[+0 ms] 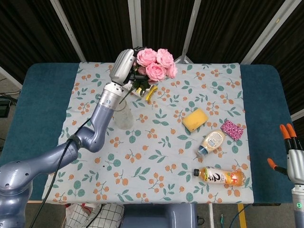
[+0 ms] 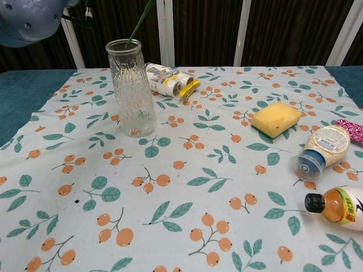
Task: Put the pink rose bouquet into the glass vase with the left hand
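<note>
One relation matters: stem tip over vase mouth. Left hand (image 1: 122, 66) grasps the pink rose bouquet (image 1: 156, 63), held in the air, blooms to the hand's right, stem slanting down-left, tip at the rim of the glass vase (image 2: 131, 86); inside or just above, can't tell. Lowering along the stem looks next. Right hand (image 1: 294, 161) far off at desk edge, fingers apart, holding nothing.

The chest view's top edge is cutting off the pink rose bouquet (image 2: 140, 20), leaving only its stem, and the juice bottle (image 2: 338, 207) is running past the right edge.
</note>
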`<state>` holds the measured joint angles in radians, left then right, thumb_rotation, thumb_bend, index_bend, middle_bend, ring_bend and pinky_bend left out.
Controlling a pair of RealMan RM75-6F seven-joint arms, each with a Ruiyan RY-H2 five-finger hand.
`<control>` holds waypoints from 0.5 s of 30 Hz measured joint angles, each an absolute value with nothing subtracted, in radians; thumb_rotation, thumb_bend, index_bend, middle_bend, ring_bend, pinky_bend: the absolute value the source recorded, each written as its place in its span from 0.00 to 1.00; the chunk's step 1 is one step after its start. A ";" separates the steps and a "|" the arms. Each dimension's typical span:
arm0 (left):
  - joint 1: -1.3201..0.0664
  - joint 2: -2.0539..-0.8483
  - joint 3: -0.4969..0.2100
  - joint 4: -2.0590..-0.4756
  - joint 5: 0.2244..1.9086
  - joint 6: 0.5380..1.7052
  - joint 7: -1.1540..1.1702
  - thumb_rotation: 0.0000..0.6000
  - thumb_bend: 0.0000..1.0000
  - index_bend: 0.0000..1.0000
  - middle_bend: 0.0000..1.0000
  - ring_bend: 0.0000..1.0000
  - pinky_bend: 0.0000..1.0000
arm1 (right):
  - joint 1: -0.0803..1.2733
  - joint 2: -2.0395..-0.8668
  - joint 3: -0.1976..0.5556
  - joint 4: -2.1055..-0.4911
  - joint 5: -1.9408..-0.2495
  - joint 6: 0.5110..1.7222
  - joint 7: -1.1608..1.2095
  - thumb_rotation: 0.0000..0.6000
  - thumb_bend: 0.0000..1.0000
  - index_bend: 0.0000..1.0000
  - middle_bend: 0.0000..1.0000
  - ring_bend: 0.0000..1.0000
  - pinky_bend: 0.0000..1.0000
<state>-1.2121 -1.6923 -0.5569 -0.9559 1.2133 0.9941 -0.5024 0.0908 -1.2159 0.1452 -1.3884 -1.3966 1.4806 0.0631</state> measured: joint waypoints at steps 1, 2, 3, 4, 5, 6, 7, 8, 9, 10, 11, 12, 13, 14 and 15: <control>-1.215 -1.703 -0.551 -0.944 1.219 1.002 -0.513 1.00 0.42 0.56 0.54 0.41 0.51 | 0.090 -1.216 0.146 -1.389 -1.396 1.481 0.065 1.00 0.22 0.06 0.01 0.20 0.21; -1.217 -1.709 -0.547 -0.935 1.224 1.005 -0.523 1.00 0.42 0.56 0.54 0.41 0.51 | 0.090 -1.216 0.147 -1.390 -1.395 1.483 0.066 1.00 0.22 0.06 0.01 0.20 0.21; -1.218 -1.715 -0.542 -0.928 1.229 1.007 -0.534 1.00 0.42 0.56 0.53 0.41 0.51 | 0.089 -1.215 0.147 -1.390 -1.395 1.483 0.067 1.00 0.22 0.06 0.01 0.20 0.21; -1.220 -1.722 -0.535 -0.923 1.237 1.010 -0.549 1.00 0.42 0.56 0.53 0.41 0.51 | 0.089 -1.216 0.147 -1.391 -1.395 1.483 0.068 1.00 0.22 0.06 0.01 0.20 0.21; -1.220 -1.725 -0.529 -0.921 1.244 1.014 -0.560 1.00 0.42 0.56 0.53 0.41 0.51 | 0.090 -1.216 0.147 -1.391 -1.395 1.482 0.068 1.00 0.22 0.06 0.01 0.20 0.21; -1.220 -1.728 -0.523 -0.920 1.252 1.020 -0.570 1.00 0.42 0.56 0.53 0.41 0.51 | 0.090 -1.216 0.147 -1.391 -1.396 1.482 0.068 1.00 0.22 0.06 0.01 0.20 0.21; -1.217 -1.729 -0.514 -0.921 1.266 1.033 -0.582 1.00 0.42 0.56 0.53 0.40 0.50 | 0.090 -1.216 0.146 -1.391 -1.396 1.482 0.068 1.00 0.22 0.06 0.01 0.20 0.21; -1.216 -1.729 -0.510 -0.923 1.271 1.038 -0.585 1.00 0.42 0.55 0.52 0.40 0.50 | 0.090 -1.216 0.146 -1.391 -1.396 1.481 0.068 1.00 0.22 0.06 0.01 0.20 0.21; -1.213 -1.729 -0.506 -0.926 1.279 1.047 -0.589 1.00 0.42 0.55 0.52 0.40 0.50 | 0.089 -1.216 0.145 -1.393 -1.396 1.479 0.067 1.00 0.22 0.06 0.01 0.20 0.21; -1.208 -1.728 -0.501 -0.930 1.286 1.060 -0.593 1.00 0.42 0.55 0.52 0.40 0.49 | 0.089 -1.214 0.144 -1.395 -1.396 1.477 0.066 1.00 0.22 0.06 0.01 0.20 0.21; -1.203 -1.727 -0.497 -0.934 1.290 1.071 -0.594 1.00 0.42 0.55 0.52 0.40 0.49 | 0.089 -1.213 0.143 -1.398 -1.396 1.476 0.066 1.00 0.22 0.06 0.01 0.20 0.21; -1.197 -1.726 -0.493 -0.939 1.295 1.084 -0.596 1.00 0.42 0.55 0.52 0.40 0.49 | 0.089 -1.211 0.142 -1.401 -1.397 1.476 0.066 1.00 0.22 0.06 0.01 0.20 0.21; -1.187 -1.723 -0.487 -0.946 1.302 1.102 -0.598 1.00 0.42 0.55 0.52 0.40 0.49 | 0.088 -1.211 0.141 -1.404 -1.398 1.476 0.066 1.00 0.22 0.06 0.01 0.20 0.21; -1.179 -1.722 -0.483 -0.952 1.306 1.116 -0.600 1.00 0.42 0.55 0.52 0.40 0.49 | 0.088 -1.211 0.141 -1.406 -1.399 1.477 0.065 1.00 0.22 0.06 0.01 0.20 0.21; -1.168 -1.719 -0.479 -0.958 1.310 1.131 -0.601 1.00 0.42 0.55 0.52 0.40 0.49 | 0.088 -1.211 0.140 -1.408 -1.401 1.478 0.064 1.00 0.22 0.06 0.01 0.20 0.21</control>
